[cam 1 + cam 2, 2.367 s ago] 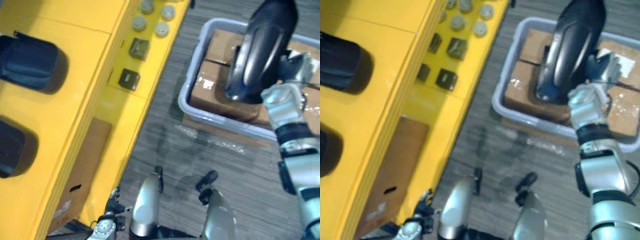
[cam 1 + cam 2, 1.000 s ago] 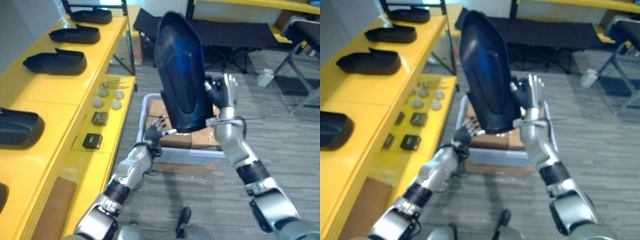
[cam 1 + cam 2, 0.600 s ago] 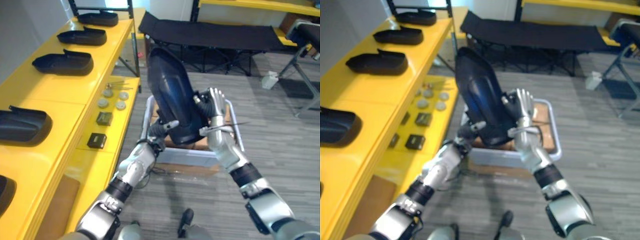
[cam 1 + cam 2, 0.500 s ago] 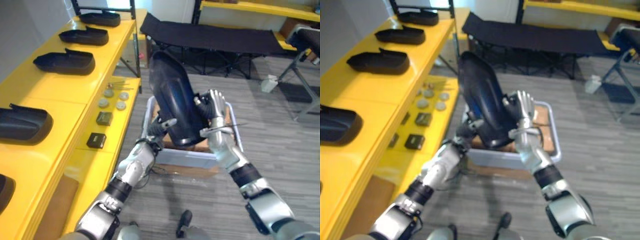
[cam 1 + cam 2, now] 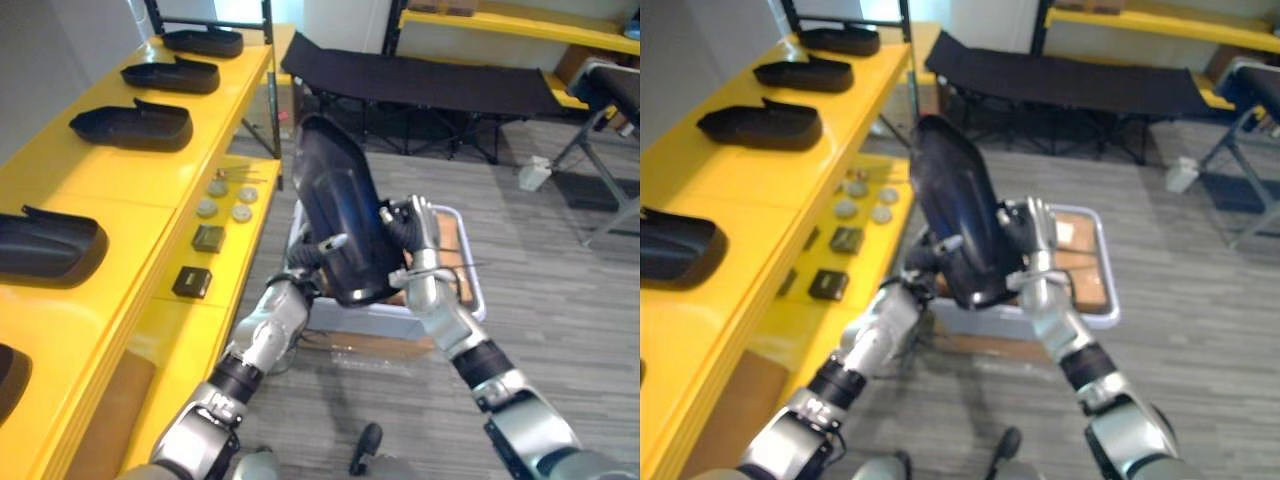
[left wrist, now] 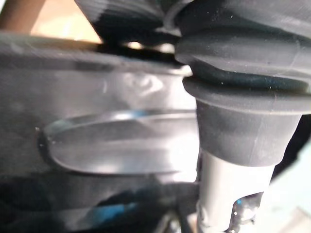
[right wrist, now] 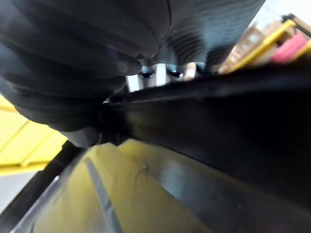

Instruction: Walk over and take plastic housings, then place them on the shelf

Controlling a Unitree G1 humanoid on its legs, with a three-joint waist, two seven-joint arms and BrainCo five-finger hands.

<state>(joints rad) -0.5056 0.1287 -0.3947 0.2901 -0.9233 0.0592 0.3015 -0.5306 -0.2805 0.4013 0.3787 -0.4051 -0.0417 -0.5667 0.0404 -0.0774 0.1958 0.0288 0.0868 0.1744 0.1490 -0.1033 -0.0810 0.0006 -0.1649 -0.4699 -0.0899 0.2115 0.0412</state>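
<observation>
1. Grey plastic bin [image 5: 362, 316] stands on the carpet floor [image 5: 560, 300] just beside the yellow shelf [image 5: 110, 195]; flat cardboard boxes [image 5: 1085, 268] fill its bottom.
2. Above the bin's near left corner, the black plastic housing [image 5: 340, 220] is held off everything, standing on end and leaning slightly, its glossy curved face toward the camera.
3. Right robot hand [image 5: 412, 240] is clamped on the housing's right edge, fingers behind it and thumb in front.
4. Left robot hand [image 5: 308, 262] touches the housing's lower left side; I cannot tell whether it grips.
5. On the shelf top a row of black housings [image 5: 130, 122] lies one behind another, with bare yellow gaps between them.
6. On the shelf's lower ledge, between the housings and the bin, sit round discs [image 5: 225, 196] and two small dark blocks [image 5: 208, 237].
7. A black folding cot [image 5: 420, 75] stretches across the floor beyond the bin, near its far side.
8. Open carpet lies to the right of the bin and in front of it.
</observation>
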